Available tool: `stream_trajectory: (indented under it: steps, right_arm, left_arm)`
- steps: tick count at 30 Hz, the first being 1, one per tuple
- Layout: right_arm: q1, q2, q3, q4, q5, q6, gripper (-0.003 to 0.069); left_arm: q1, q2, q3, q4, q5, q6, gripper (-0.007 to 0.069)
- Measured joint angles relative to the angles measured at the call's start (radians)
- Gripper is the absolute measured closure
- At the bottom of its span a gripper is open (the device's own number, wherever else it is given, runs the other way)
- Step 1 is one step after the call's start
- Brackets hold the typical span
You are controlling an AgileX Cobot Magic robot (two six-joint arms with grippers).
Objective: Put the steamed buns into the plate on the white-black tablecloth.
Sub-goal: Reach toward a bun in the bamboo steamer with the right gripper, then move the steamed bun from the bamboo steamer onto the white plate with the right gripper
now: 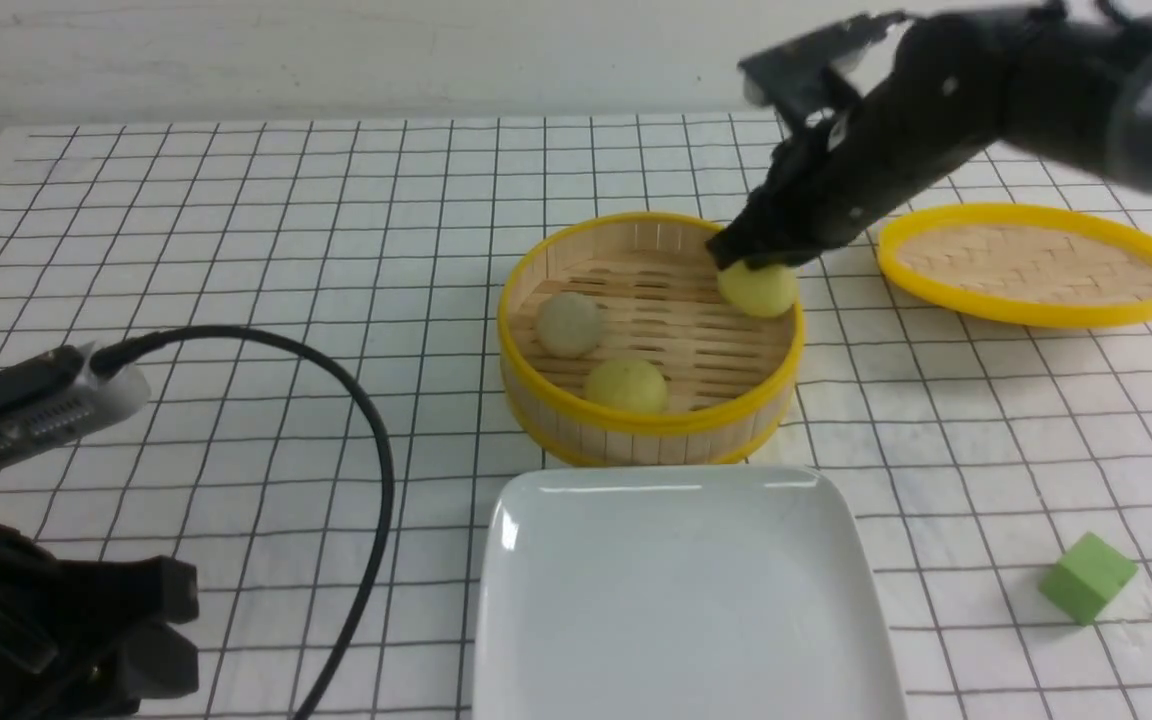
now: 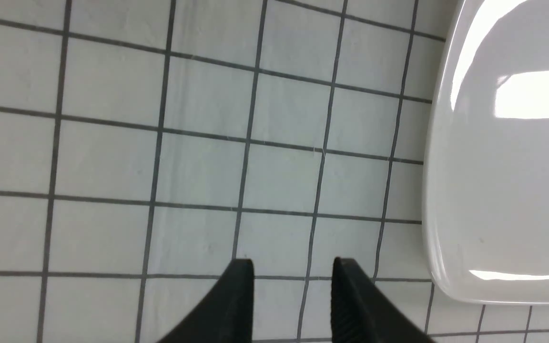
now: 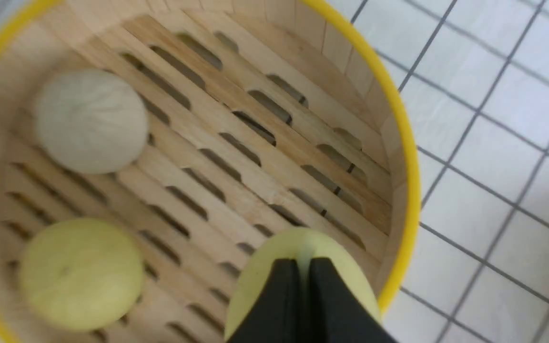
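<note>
Front wide, forward; wrists close, downward; left shares plate (image 2: 493, 190)

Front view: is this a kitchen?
Probably a robot practice table, not a real kitchen: a gridded tablecloth before a bare wall, a black robot arm reaching into the steamer basket, and a toy-like green cube.

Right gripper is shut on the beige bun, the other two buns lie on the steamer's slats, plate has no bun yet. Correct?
No. The right gripper is shut on a yellow-green bun, not the beige bun, which lies on the slats, as does the other yellow-green bun; the right wrist view shows it. The plate has no bun yet.
</note>
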Motion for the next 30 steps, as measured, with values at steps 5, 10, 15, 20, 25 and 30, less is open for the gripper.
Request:
stream_trajectory:
  steps: [5,10,15,20,25,30]
  right_arm:
    - [0.000,-0.213,0.067,0.073,0.159,0.000,0.0645]
    - [0.029,-0.367,0.473,0.219,0.065,0.000,0.0638]
    - [0.121,-0.333,0.703,0.233,-0.180,-0.001,0.0614]
    - [0.185,-0.244,0.775,0.199,-0.423,-0.001,0.0478]
    - [0.189,-0.230,0.774,0.200,-0.397,0.019,0.0258]
    - [0.190,-0.311,0.753,0.164,-0.258,0.022,0.0271]
  left_arm:
    - [0.000,0.000,0.000,0.000,-0.003,0.000,0.0364]
    - [0.000,0.000,0.000,0.000,-0.012,0.000,0.0364]
    - [0.000,0.000,0.000,0.001,-0.035,0.000,0.0364]
    - [0.000,0.000,-0.001,0.001,-0.072,0.000,0.0364]
    - [0.000,0.000,-0.001,0.001,-0.076,0.000,0.0364]
    - [0.000,0.000,-0.001,0.001,-0.078,0.000,0.0386]
